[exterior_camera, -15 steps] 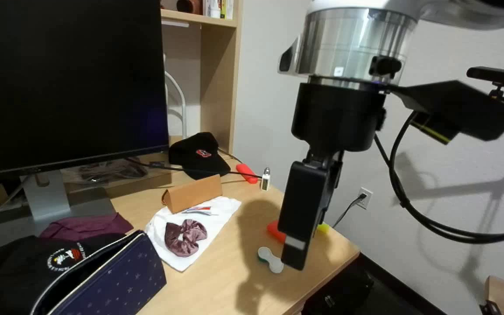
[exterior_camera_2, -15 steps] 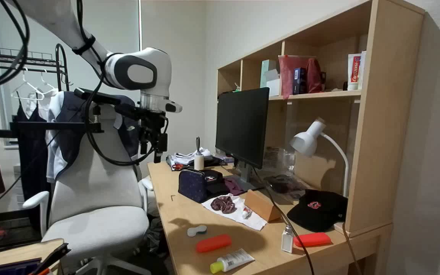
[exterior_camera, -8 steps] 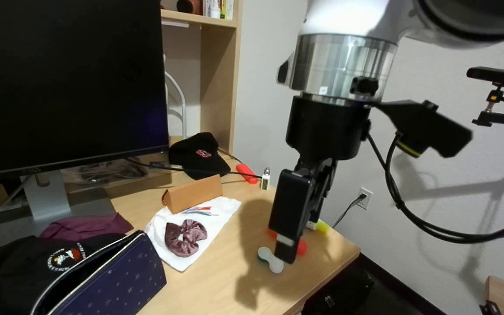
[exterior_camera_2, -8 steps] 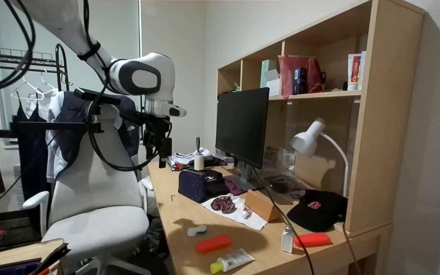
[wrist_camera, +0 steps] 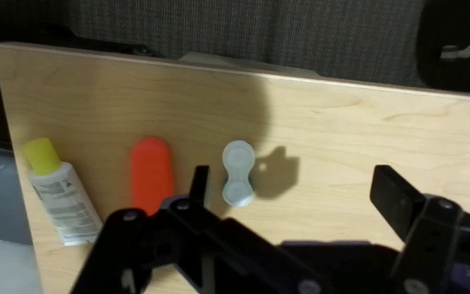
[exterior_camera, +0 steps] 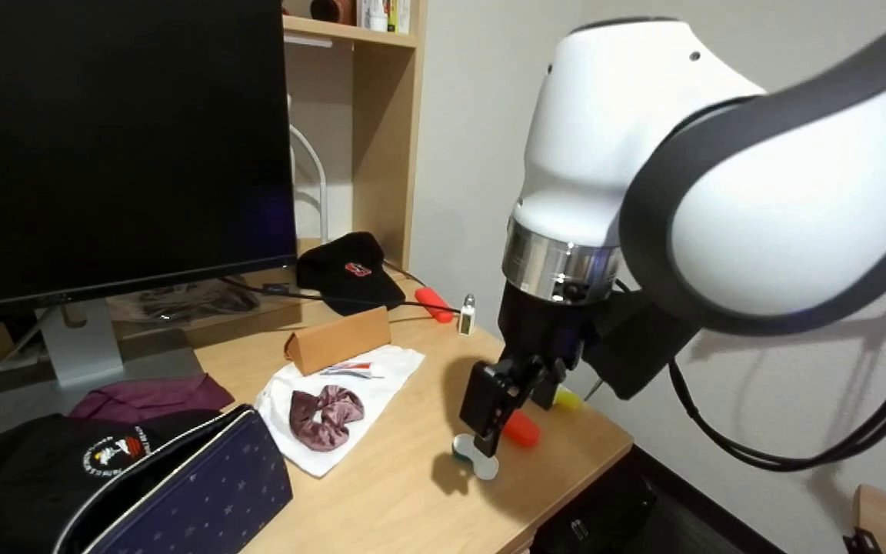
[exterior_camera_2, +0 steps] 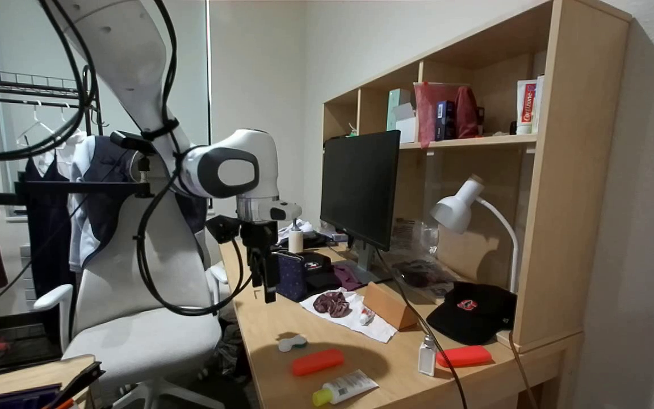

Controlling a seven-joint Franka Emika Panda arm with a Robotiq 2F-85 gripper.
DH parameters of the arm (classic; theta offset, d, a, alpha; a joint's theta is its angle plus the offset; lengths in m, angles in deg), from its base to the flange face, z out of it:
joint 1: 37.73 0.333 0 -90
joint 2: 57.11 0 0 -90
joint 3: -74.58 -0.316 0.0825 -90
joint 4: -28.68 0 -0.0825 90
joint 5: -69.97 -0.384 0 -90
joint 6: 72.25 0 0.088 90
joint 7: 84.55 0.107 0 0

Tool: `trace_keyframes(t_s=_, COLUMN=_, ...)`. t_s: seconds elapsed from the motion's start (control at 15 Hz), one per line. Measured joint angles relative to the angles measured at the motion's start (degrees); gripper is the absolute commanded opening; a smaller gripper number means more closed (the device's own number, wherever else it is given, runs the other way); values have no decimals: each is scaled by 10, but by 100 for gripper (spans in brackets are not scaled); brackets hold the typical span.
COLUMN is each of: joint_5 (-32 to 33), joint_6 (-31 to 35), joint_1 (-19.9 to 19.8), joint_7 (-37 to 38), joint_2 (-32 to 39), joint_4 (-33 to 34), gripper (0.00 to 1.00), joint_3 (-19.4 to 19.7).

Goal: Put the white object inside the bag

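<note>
Near a corner of the table (wrist_camera: 361, 134), I see from afar a red case (wrist_camera: 152, 171) lying between a yellow-capped tube (wrist_camera: 65, 200) and the white object (wrist_camera: 238, 173). In an exterior view, a mauve scrunchie (exterior_camera: 325, 418) rests on a white cloth (exterior_camera: 378, 391) next to a tan case (exterior_camera: 343, 338), while the star-patterned blue bag (exterior_camera: 201, 492) gapes open beside black fabric (exterior_camera: 35, 469) bearing a round emblem. My gripper (wrist_camera: 291, 180) hangs above the table, its fingers (wrist_camera: 396, 200) spread wide. In the wrist view the two-lobed white object shows on the table below and between them, nearer the finger that masks the red case's end from me. In an exterior view, one of those fingers covers part of it, the bag well apart on the same table.
</note>
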Motion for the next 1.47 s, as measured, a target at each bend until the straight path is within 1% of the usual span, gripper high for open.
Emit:
trace_keyframes(t_s=0.07, joint_5=14, joint_6=14, joint_1=-4, joint_7=25, joint_2=15, joint_4=-4, gripper=100, joint_3=7)
trace_keyframes(t_s=0.2, joint_5=12, joint_6=33, joint_1=-9, joint_7=42, joint_2=44, joint_4=-7, gripper=100, joint_3=21)
trace_keyframes(t_s=0.33, joint_5=-9, joint_6=53, joint_1=-9, joint_7=43, joint_2=74, joint_4=-7, gripper=100, joint_3=34)
trace_keyframes(t_s=0.4, joint_5=-22, joint_6=67, joint_1=-10, joint_7=41, joint_2=88, joint_4=-7, gripper=98, joint_3=38)
trace_keyframes(t_s=0.47, joint_5=-36, joint_6=83, joint_1=-10, joint_7=39, joint_2=102, joint_4=-6, gripper=99, joint_3=42)
trace_keyframes(t_s=0.67, joint_5=-113, joint_6=116, joint_1=-15, joint_7=-9, joint_2=139, joint_4=3, gripper=100, joint_3=39)
trace_keyframes(t_s=0.8, joint_5=-151, joint_6=118, joint_1=-20, joint_7=-41, joint_2=158, joint_4=16, gripper=100, joint_3=31)
trace_keyframes(t_s=0.87, joint_5=-160, joint_6=118, joint_1=-21, joint_7=-51, joint_2=166, joint_4=24, gripper=100, joint_3=28)
trace_keyframes(t_s=1.07, joint_5=-160, joint_6=118, joint_1=-21, joint_7=-70, joint_2=180, joint_4=42, gripper=100, joint_3=25)
trace_keyframes(t_s=1.2, joint_5=-149, joint_6=117, joint_1=-19, joint_7=-84, joint_2=183, joint_4=53, gripper=100, joint_3=27)
trace_keyframes(t_s=1.47, joint_5=-65, joint_6=108, joint_1=2, joint_7=-83, joint_2=185, joint_4=62, gripper=100, joint_3=54)
